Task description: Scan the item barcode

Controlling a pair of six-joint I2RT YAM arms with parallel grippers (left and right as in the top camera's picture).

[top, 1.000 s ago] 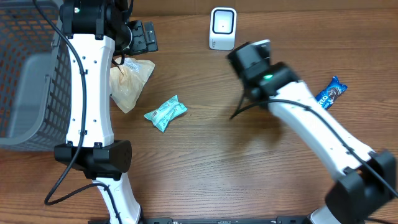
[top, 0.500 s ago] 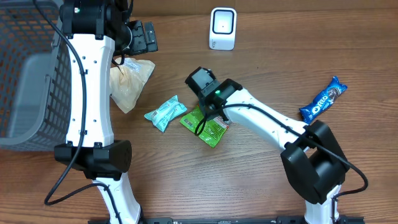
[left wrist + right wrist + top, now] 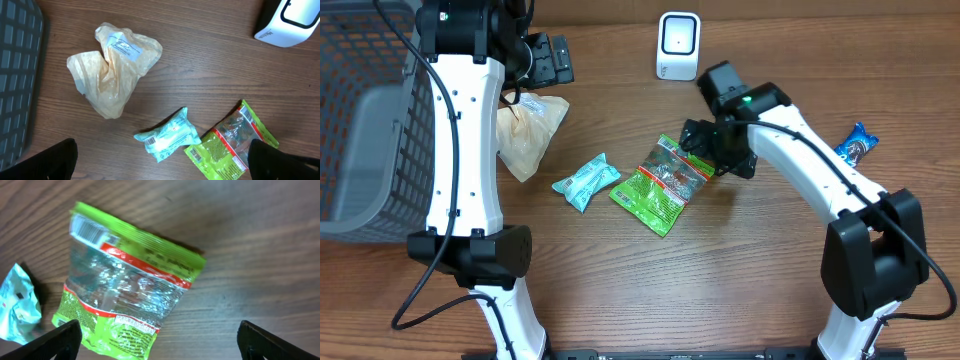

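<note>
A green snack packet point(image 3: 662, 185) lies flat on the table's middle, its clear window up, with a barcode at one corner point(image 3: 87, 230). My right gripper point(image 3: 708, 150) hovers open just right of it, not touching; in the right wrist view the packet point(image 3: 125, 290) fills the left half and the gripper point(image 3: 162, 345) holds nothing. The white scanner point(image 3: 678, 45) stands at the back centre. My left gripper point(image 3: 545, 60) is open at the back left, high over the table. In the left wrist view it point(image 3: 162, 170) is empty.
A teal packet point(image 3: 586, 182) lies left of the green one. A crumpled yellowish bag point(image 3: 528, 130) sits beside the left arm. A grey wire basket point(image 3: 360, 120) fills the far left. A blue Oreo pack point(image 3: 850, 148) lies at the right.
The right arm swung from near the scanner to the table's middle, opened and left the green packet there, then drew back right. The left arm has not moved.
</note>
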